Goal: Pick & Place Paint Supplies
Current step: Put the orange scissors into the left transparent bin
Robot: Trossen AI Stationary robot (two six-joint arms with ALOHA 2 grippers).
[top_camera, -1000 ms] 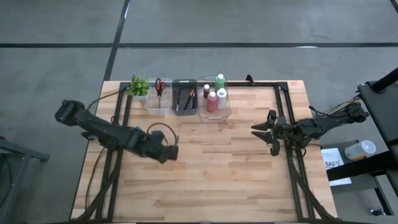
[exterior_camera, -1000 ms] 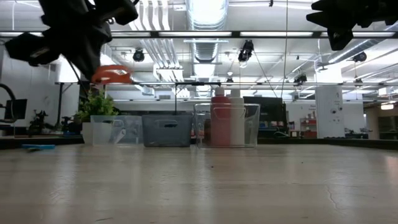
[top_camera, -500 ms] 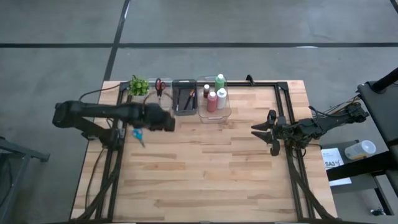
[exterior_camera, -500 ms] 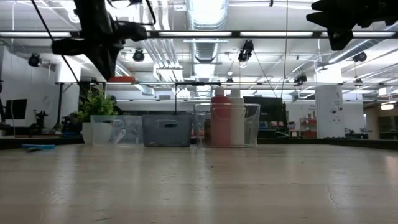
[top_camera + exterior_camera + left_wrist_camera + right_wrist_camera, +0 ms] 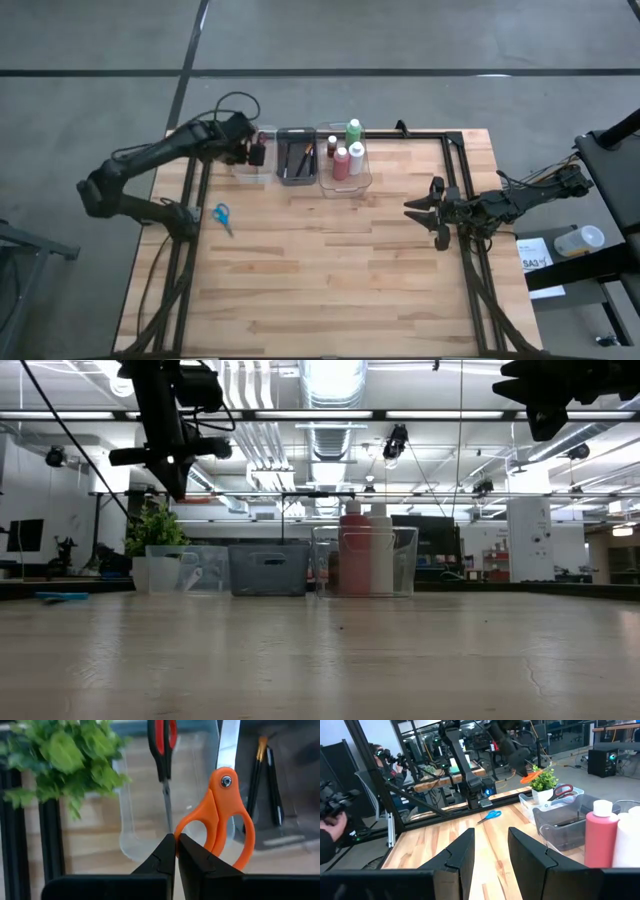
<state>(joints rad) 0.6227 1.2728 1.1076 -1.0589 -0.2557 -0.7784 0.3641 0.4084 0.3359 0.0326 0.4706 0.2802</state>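
Note:
My left gripper (image 5: 256, 154) is shut on orange-handled scissors (image 5: 220, 815) and hovers over the clear left bin (image 5: 135, 815). That bin holds red-handled scissors (image 5: 162, 750). The dark bin (image 5: 296, 157) beside it holds thin brushes (image 5: 265, 780). A second clear bin (image 5: 345, 172) has green, dark red and white paint bottles standing in it. Blue scissors (image 5: 222, 217) lie flat on the table's left part. My right gripper (image 5: 437, 212) is open at the table's right side, above the wood, with nothing between its fingers. My left gripper pinches the rim of one orange handle loop (image 5: 184, 826) between its two shut fingertips. The fingers slant down from above toward the table's far side. The scissors are lifted clear above the bin, closed, with the blade (image 5: 229, 740) pointing on past the fingertips.
A small green potted plant (image 5: 65, 760) stands just left of the clear bin. Black frame rails (image 5: 455, 165) run along the table's far, left and right sides. People stand beyond the table's left edge (image 5: 385, 757). The near half of the wooden top (image 5: 330, 290) is bare.
My left gripper has swung from the table's left middle toward the far edge, rising a little and turning, and now hangs over the clear left bin. It stays shut on the orange scissors, which have travelled with it. The blue scissors have come into the open.

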